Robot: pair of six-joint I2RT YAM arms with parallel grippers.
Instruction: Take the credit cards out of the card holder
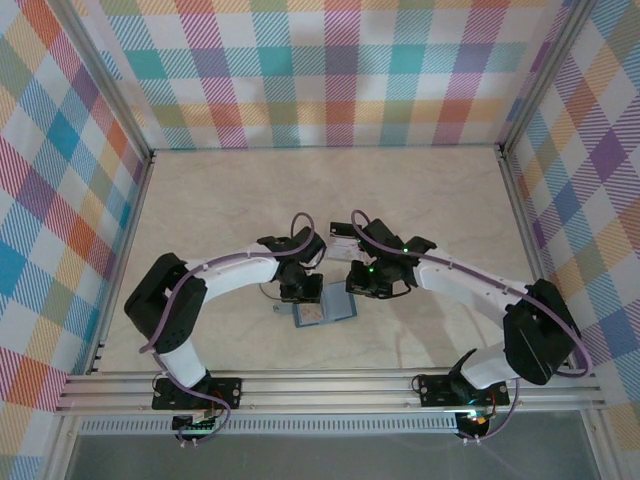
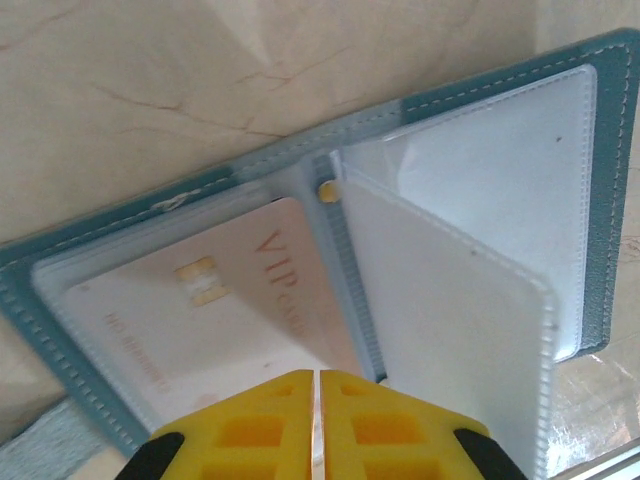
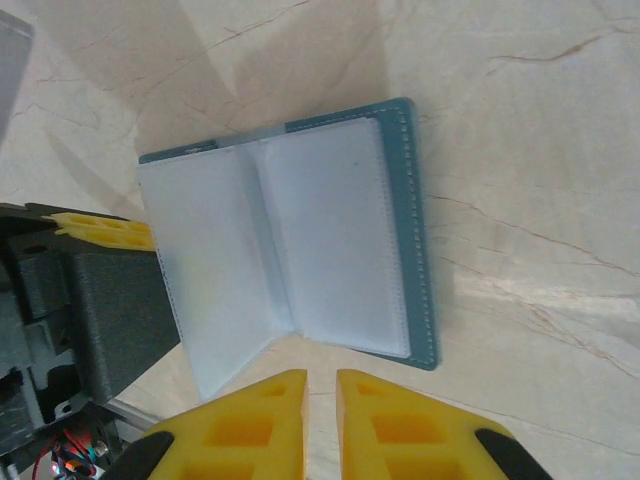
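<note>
The teal card holder [image 1: 325,309] lies open on the table between both arms. In the left wrist view its stitched cover [image 2: 610,200] frames clear sleeves, and a pale pink credit card [image 2: 200,320] marked VIP, with a gold chip, sits in the left sleeve. One clear sleeve page [image 2: 450,330] stands half raised. My left gripper [image 2: 318,378] is shut at the card's lower corner; I cannot tell if it pinches anything. My right gripper [image 3: 321,385] hovers by the holder's [image 3: 415,230] far right corner, its jaws a narrow gap apart with nothing between them.
The holder rests on a beige marble-patterned tabletop [image 1: 420,200] inside checked walls. A metal rail [image 1: 330,385] runs along the near edge by the arm bases. The left arm's yellow fingers [image 3: 100,230] and dark body sit right beside the raised sleeve page [image 3: 200,270].
</note>
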